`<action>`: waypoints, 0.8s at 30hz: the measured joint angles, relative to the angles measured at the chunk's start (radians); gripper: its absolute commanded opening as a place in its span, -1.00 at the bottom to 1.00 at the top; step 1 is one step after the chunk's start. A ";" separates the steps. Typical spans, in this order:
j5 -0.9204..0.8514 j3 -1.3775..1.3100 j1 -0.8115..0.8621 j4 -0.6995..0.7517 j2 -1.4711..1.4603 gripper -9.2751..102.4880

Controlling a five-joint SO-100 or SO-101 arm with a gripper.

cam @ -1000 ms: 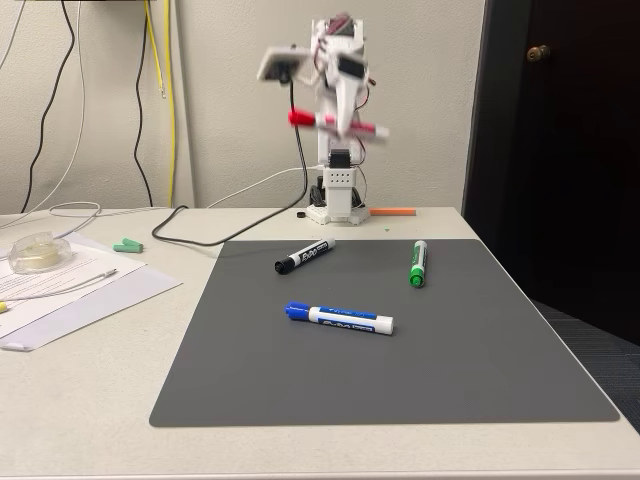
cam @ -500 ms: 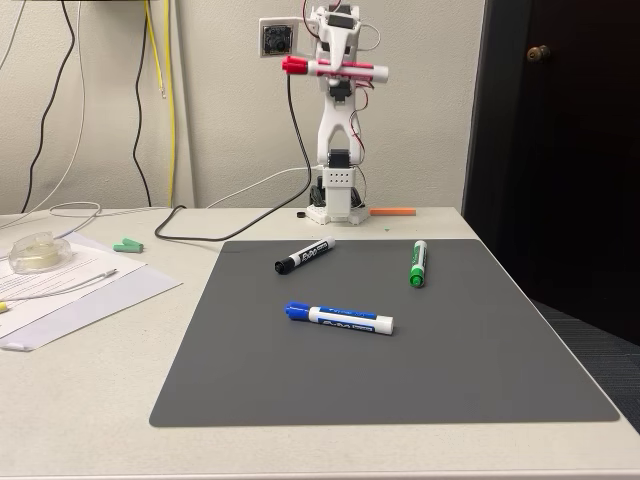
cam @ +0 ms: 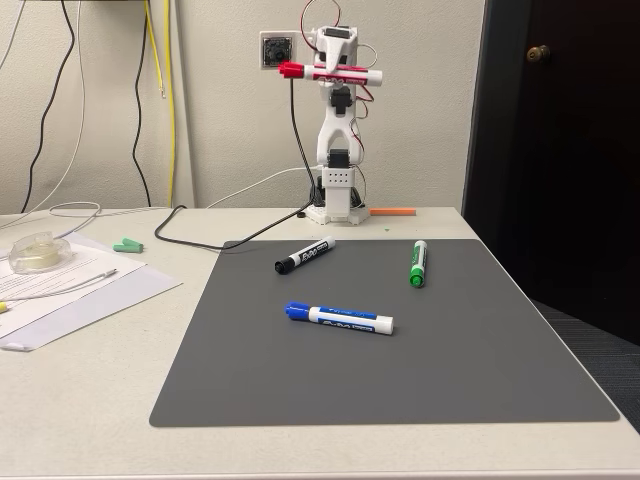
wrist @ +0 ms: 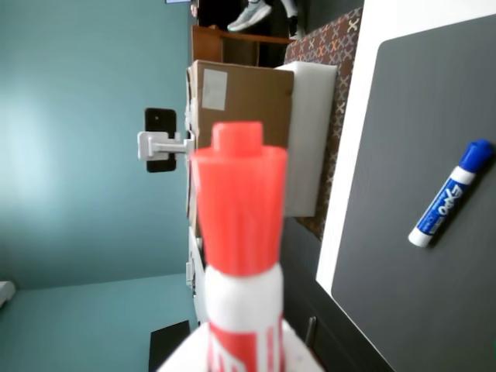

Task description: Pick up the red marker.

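The red marker (cam: 330,72) is held level high above the arm's base at the back of the table, red cap pointing left in the fixed view. My gripper (cam: 338,68) is shut on its white barrel. Close up in the wrist view, the red marker (wrist: 236,232) rises from the bottom edge, cap up. Its barrel with red print vanishes at the lower edge, where the fingers are hidden.
On the grey mat (cam: 450,350) lie a black-capped marker (cam: 304,256), a green marker (cam: 418,262) and a blue-capped marker (cam: 340,317), the last seen too in the wrist view (wrist: 452,192). Papers and a tape roll (cam: 38,252) sit left. A cable (cam: 230,235) trails from the base.
The arm has swung the red marker upward from mid-height to the top of its reach; over the last half second it only settled slightly.
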 measured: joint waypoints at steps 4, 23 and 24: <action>-0.006 0.021 0.018 -0.014 0.020 -0.78; -0.014 0.026 -0.003 -0.018 0.031 -0.78; -0.014 0.026 -0.003 -0.018 0.031 -0.78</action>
